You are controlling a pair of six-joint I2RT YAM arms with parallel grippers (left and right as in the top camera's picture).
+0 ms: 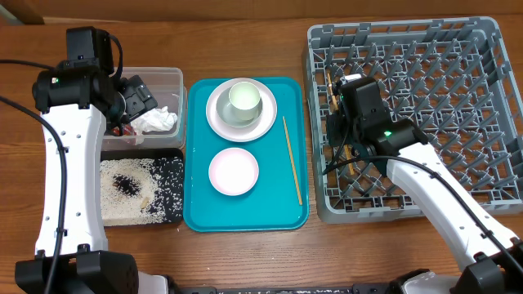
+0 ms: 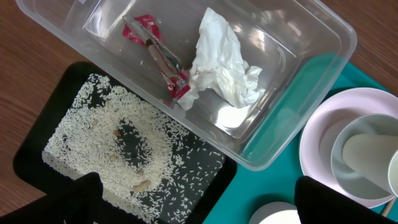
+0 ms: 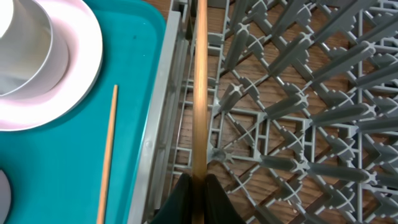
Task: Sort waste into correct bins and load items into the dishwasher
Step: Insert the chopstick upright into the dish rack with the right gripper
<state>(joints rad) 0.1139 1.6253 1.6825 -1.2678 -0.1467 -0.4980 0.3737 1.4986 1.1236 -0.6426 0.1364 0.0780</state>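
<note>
while clenching one chopstick [image 3: 200,74] in right gripper [image 3: 198,190], poised over dishwasher [image 3: 292,112] left edge, likely to lay it inside.

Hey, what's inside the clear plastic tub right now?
A crumpled white napkin and a red snack wrapper lie in the clear tub. Whatever sits beneath the napkin is covered, and overhead the left arm hides part of the tub.

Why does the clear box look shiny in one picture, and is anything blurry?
Left wrist view: glare whitens the floor of the clear tub beside the napkin; the fingers of the left pincer are dark, soft shapes. Right wrist view: the chopstick in the right pincer looks slightly soft. Overhead view: even light, sharp, faint shadows.
</note>
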